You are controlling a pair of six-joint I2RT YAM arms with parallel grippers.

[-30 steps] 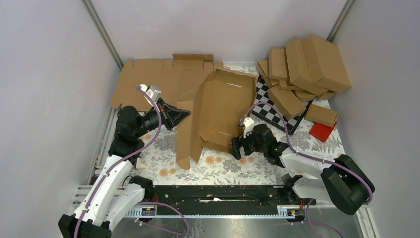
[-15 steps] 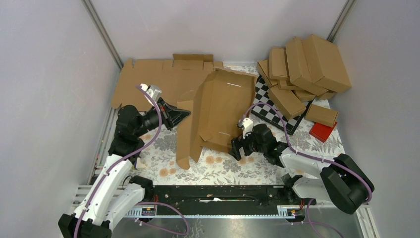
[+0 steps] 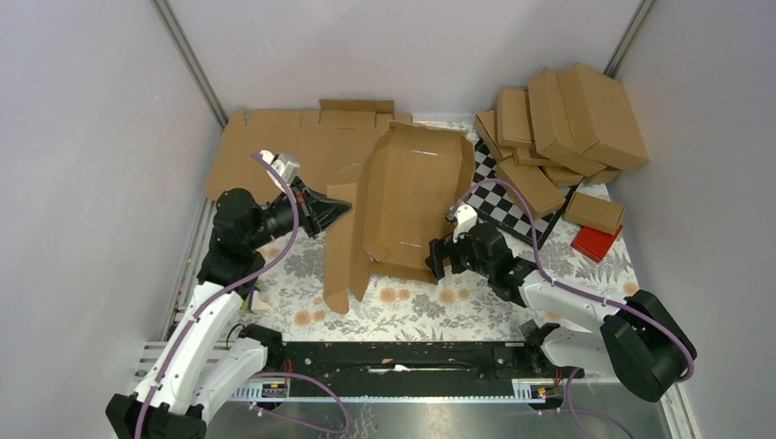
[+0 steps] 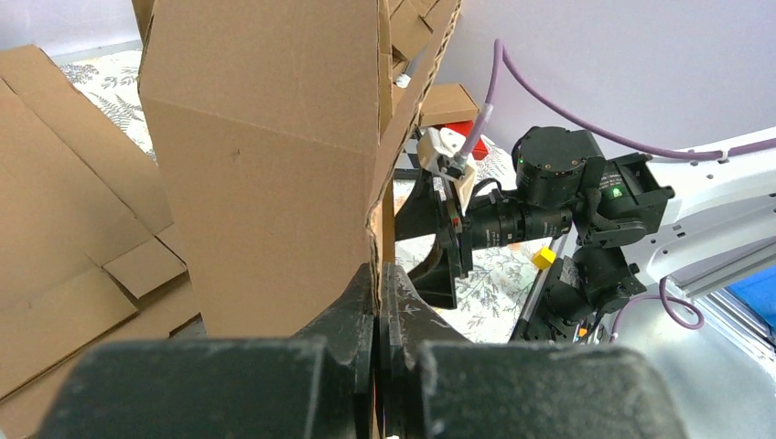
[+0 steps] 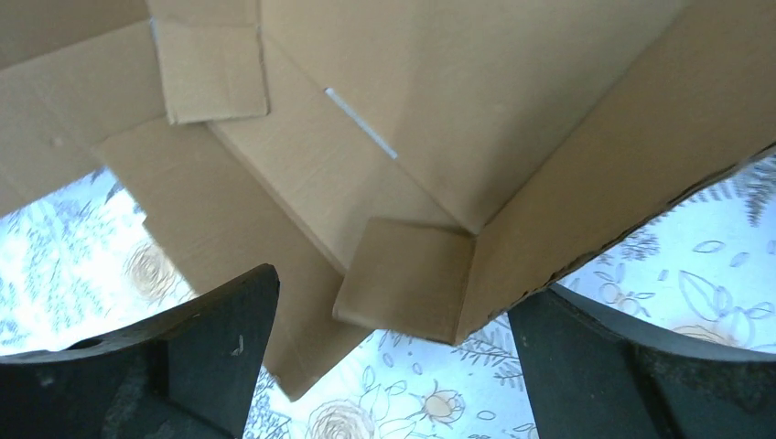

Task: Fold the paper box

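Left fingers (image 4: 352, 315) pinch an edge of the paper box (image 3: 407, 206), right fingers (image 5: 210, 347) gape around its near corner, and cardboard sheets (image 3: 274, 151) seemingly touch it behind.

Paper box (image 3: 412, 197) mid-table; flat cardboard sheet (image 3: 284, 142) behind it, leftward; folded cartons (image 3: 567, 114) on checkered board (image 3: 488, 169) far right

Blk fingers (image 5: 183, 366), white arms (image 3: 197, 337), purple cables (image 4: 498, 78).

Robotics lab test cell: plain grey panel walls (image 3: 82, 137) on aluminium frame posts (image 3: 188, 59) enclose a floral-cloth work surface (image 3: 412, 306); a black mounting rail (image 3: 403, 366) carries the cabled left arm (image 3: 206, 320) and right arm (image 3: 567, 306), near a checkered board (image 3: 508, 206)
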